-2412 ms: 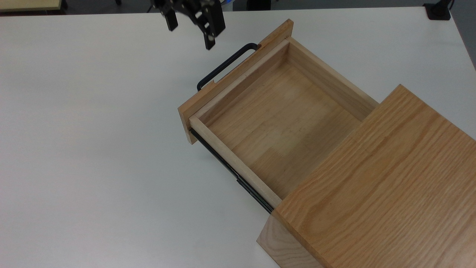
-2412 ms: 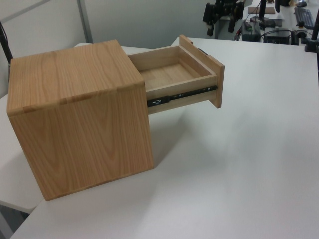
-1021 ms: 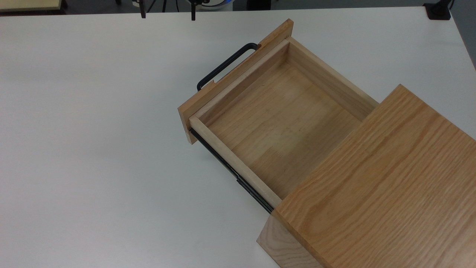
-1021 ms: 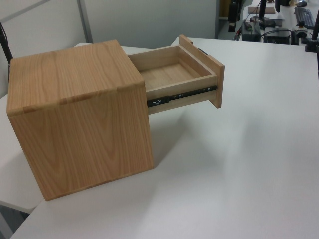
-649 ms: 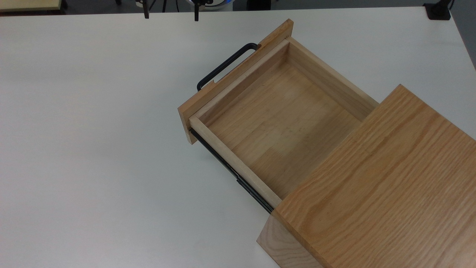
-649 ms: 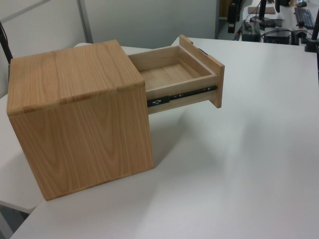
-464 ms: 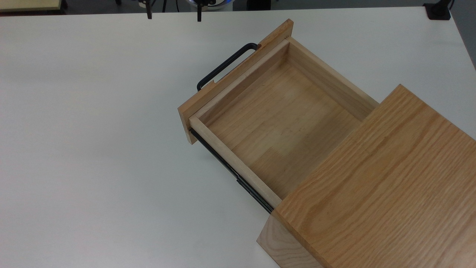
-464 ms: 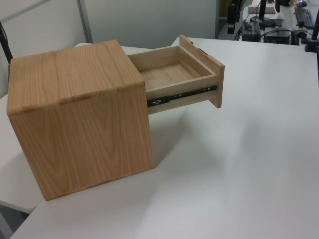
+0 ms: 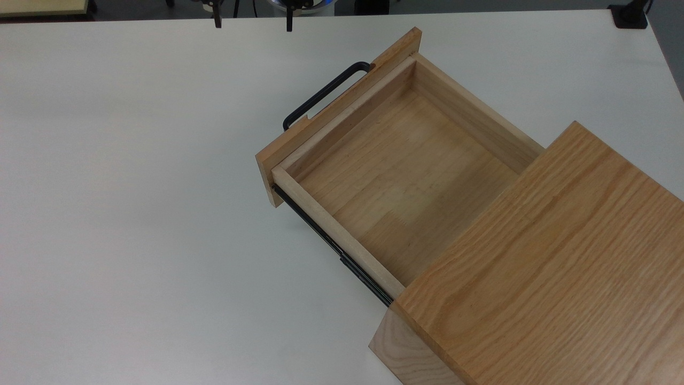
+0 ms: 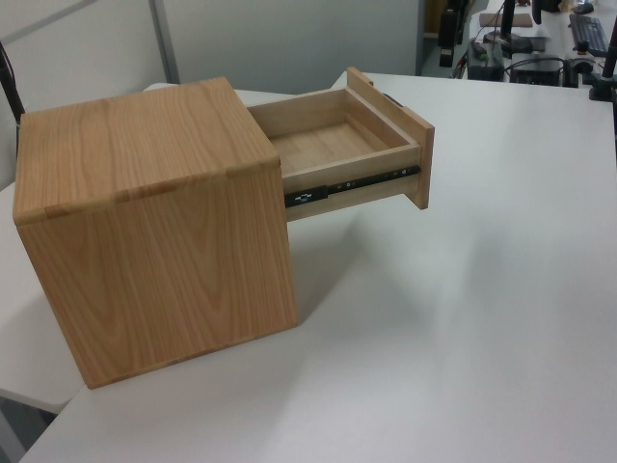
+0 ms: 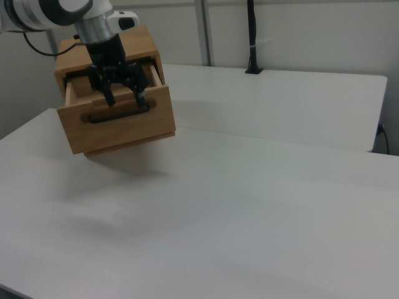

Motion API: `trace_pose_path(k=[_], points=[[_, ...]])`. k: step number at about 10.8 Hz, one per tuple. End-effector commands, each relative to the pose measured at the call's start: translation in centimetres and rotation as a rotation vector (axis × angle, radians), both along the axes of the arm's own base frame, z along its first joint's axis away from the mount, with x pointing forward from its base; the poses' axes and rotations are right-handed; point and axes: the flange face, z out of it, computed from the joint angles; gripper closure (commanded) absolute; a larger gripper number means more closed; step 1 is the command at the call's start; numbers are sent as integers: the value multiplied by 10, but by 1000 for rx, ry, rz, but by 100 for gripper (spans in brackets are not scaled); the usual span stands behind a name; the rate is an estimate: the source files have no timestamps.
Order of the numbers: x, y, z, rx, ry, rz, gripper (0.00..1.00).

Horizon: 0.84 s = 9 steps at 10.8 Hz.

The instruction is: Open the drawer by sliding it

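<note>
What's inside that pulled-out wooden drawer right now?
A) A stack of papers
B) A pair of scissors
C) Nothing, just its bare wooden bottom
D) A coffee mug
C: the top view looks straight into the drawer and shows bare wooden boards from wall to wall, with nothing lying on them.
</note>
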Motion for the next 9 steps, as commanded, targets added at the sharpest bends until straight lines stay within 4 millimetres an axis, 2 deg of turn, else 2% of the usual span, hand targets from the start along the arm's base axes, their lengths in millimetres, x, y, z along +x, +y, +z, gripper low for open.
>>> trace_pose_path(k=[1,3,6,9], points=[[-4,4,0,9,-5,-10,0],[2,16,-9,124,-40,-54,0],[4,17,-8,215,-55,-109,0],[3,18,-8,212,-46,-104,0]])
